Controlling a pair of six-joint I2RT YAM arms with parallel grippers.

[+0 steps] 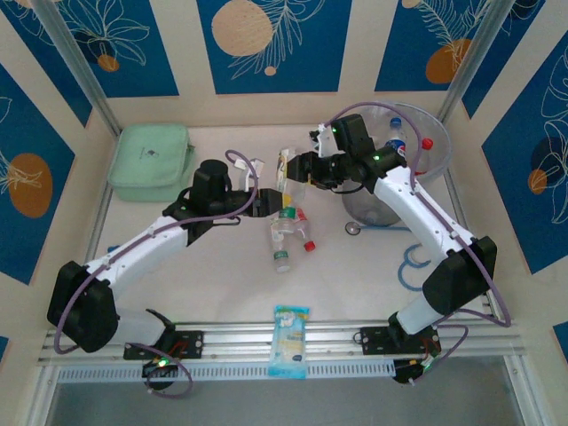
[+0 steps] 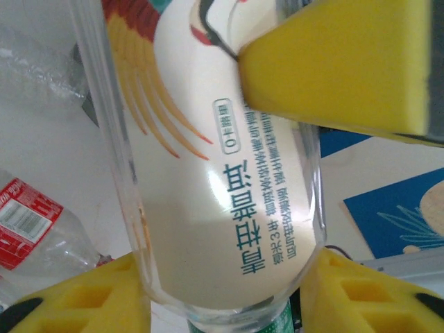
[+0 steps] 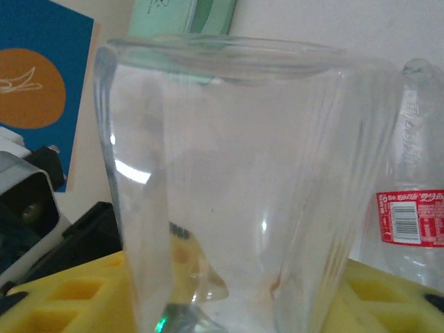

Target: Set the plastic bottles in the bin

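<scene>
A clear plastic bottle with a cream label (image 1: pixel 289 175) (image 2: pixel 208 173) (image 3: pixel 236 139) hangs above the table's middle, held from both sides. My left gripper (image 1: pixel 273 201) (image 2: pixel 222 298) has its yellow pads against both sides of the bottle's neck end. My right gripper (image 1: pixel 298 169) (image 3: pixel 229 298) is closing on the other end, and one of its pads (image 2: pixel 340 62) dents the label. Two more bottles (image 1: pixel 282 240) (image 1: pixel 306 232) lie below on the table, one red-labelled (image 2: pixel 28 222) (image 3: pixel 413 215). The grey bin (image 1: pixel 417 108) stands at the back right with bottles inside (image 1: pixel 401 147).
A mint-green lidded box (image 1: pixel 151 161) sits at the back left. A blue-and-white packet (image 1: pixel 290 342) lies on the front rail between the arm bases. Walls with blue panels close in the table on three sides.
</scene>
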